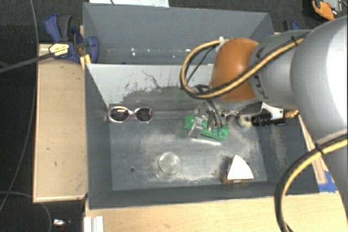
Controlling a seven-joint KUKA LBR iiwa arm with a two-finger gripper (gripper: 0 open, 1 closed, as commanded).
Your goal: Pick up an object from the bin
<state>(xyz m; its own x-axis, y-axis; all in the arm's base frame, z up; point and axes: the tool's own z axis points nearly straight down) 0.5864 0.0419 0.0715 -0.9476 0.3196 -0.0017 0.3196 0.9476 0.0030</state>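
My gripper [211,121] is down in the right middle of the bin, right over a green object [205,130] with a clear plastic part beneath it. The fingers reach into the green piece, and how far apart they stand is hidden by the wrist. A pair of sunglasses [129,114] with pale frames lies at the left, well away from the gripper. A clear round cup or lid [168,163] rests on the floor toward the front. A white wedge-shaped thing [239,169] sits in the front right corner.
The arm and its orange wrist cover with looping cables hang over the bin's right side. The floor between the sunglasses and the green object is bare grey metal.
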